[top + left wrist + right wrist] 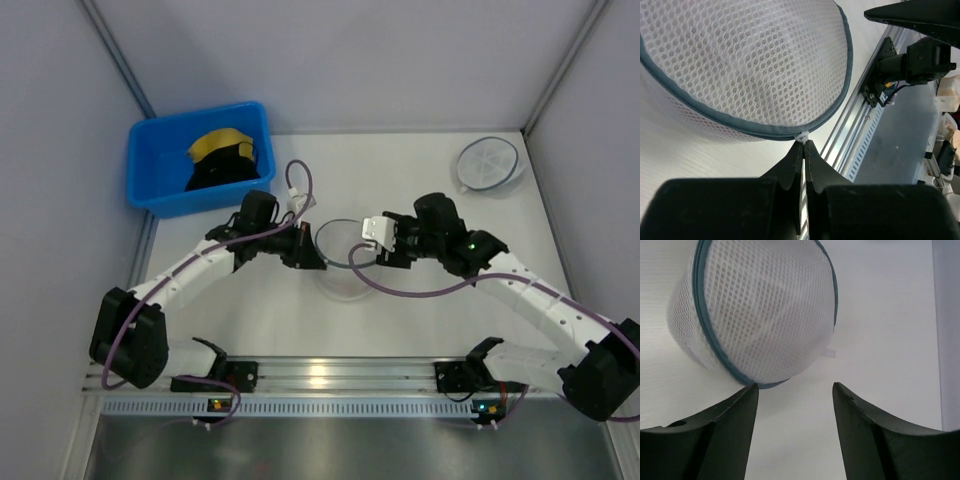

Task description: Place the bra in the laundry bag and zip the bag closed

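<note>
Bag sits mid-worktop between the two arms, its dark zip rim looking closed. Left claw is pressed together, pinching the little white zip pull at the rim. Right claw is spread and empty, one fingertip right at the bag's edge. Can't make out the bra through the mesh.

laundry bag sits about mid-desk. round white see-through mesh pouch with honeycomb holes, thin grey-blue zip band round rim. two halves brought together, puffed into dome, tipped on its side. zip looks done up along every stretch i can see. tiny white pull tab on band. bra inside, only dim pinkish smudge through mesh, shape not readable.
</note>
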You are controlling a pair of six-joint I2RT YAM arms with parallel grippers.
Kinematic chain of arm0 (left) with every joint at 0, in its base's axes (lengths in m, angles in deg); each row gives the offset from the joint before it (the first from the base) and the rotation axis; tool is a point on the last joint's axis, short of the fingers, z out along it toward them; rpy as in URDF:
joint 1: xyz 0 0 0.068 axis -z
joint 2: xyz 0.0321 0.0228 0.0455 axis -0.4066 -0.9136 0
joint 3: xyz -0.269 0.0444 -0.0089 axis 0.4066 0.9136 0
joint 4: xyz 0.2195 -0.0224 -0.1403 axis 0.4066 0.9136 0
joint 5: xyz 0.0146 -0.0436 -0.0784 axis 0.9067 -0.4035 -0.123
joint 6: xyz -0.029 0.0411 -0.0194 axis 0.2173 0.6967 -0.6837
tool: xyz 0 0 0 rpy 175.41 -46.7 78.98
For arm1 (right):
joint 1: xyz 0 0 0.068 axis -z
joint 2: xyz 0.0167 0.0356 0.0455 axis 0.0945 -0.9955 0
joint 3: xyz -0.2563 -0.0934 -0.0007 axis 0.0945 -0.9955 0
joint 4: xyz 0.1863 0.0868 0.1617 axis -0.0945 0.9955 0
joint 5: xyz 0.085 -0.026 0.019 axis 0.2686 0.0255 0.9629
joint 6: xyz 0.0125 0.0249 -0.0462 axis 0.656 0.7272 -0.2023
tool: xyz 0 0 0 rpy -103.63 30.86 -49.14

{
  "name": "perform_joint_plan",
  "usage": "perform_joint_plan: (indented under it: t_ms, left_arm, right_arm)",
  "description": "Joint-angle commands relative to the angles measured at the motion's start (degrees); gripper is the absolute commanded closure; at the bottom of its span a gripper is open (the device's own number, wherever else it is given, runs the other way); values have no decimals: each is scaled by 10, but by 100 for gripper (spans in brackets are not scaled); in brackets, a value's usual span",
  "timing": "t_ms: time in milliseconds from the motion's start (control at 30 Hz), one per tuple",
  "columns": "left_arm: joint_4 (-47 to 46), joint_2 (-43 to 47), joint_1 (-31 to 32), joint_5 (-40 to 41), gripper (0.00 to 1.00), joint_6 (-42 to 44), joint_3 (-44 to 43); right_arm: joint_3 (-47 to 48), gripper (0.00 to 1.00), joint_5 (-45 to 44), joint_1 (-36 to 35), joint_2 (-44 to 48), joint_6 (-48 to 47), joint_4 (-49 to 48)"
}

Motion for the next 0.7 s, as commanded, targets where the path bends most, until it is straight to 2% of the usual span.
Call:
perform_joint_plan:
  t_ms: [0,67,167,267,500,667]
  left_arm:
    - [-34,23,35,3,100,-38,0]
    - [-52,24,47,6,100,-62,6]
    - [-80,15,71,20,100,-112,11]
    - [-100,9,79,22,100,-137,13]
    - [-131,-5,100,10,100,-162,8]
    - [-132,0,102,3,100,-157,21]
  right_arm:
    - [48,38,49,-4,14,10,40]
    - [56,37,57,-22,17,27,48]
    - [78,34,66,-61,7,102,73]
    - [76,34,61,-102,5,123,71]
    - [45,36,24,-155,-18,114,17]
    - [42,43,-8,-161,-66,93,-32]
